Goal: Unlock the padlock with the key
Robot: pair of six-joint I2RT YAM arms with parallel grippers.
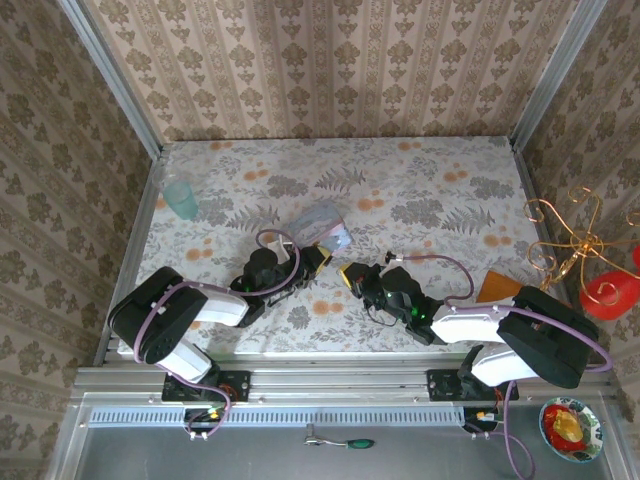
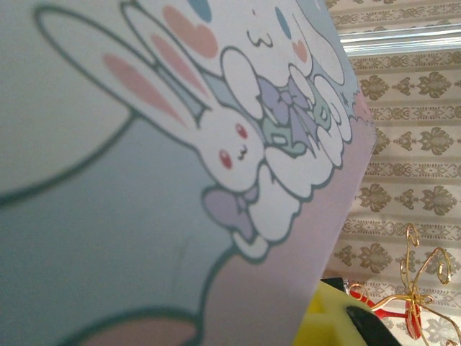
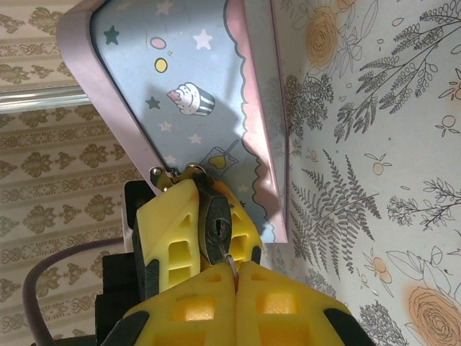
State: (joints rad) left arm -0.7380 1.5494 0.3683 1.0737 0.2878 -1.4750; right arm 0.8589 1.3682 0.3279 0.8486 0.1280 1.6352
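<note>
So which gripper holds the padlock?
The left gripper: its yellow fingers clamp the dark padlock, keyhole facing out. The right gripper pinches the thin silver key instead.

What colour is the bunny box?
The box is pale blue, edged pink; left wrist view shows it best.

Left claw (image 3: 214,231) and right claw (image 3: 235,280) clamped, tip-to-tip.
</note>
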